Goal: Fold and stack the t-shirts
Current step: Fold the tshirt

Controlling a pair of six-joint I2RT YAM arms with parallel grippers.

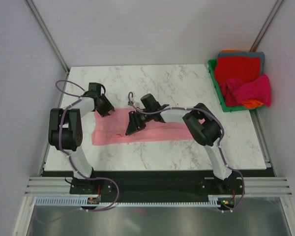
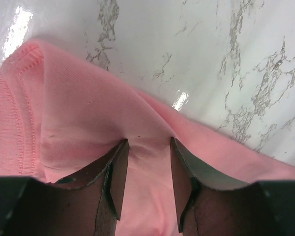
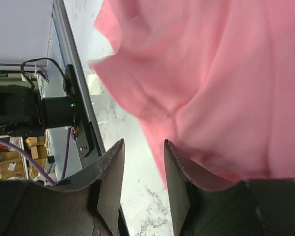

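Note:
The light salmon-pink t-shirt lies on the marble table as a long strip, collar end to the left. My left gripper is down on its far left corner, near the ribbed collar. Its jaws are open, with a ridge of pink cloth between the fingers. My right gripper is over the strip's middle. In the right wrist view it is open over bare marble, and the shirt's edge runs along the right finger.
A green bin at the far right holds a red tee, a magenta tee, an orange one and a teal-grey one. The table's near edge rail shows in the right wrist view.

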